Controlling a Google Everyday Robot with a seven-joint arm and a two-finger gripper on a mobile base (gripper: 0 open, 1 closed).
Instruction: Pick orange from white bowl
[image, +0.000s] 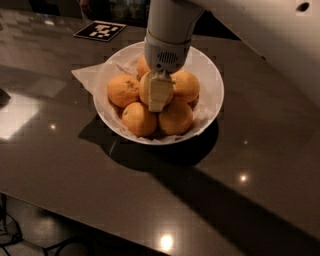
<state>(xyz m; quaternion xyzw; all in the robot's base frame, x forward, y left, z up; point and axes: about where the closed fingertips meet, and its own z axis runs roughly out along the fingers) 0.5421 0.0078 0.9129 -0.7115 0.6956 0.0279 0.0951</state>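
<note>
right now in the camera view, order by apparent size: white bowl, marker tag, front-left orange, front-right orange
1. white bowl
2. front-right orange and front-left orange, alike
marker tag: similar, but farther, so unranked
The gripper hangs over the bowl's middle.

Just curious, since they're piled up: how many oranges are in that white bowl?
6 oranges: left, front-left, front-right, right, back, and a middle one mostly behind the gripper. Others may hide beneath.
</note>
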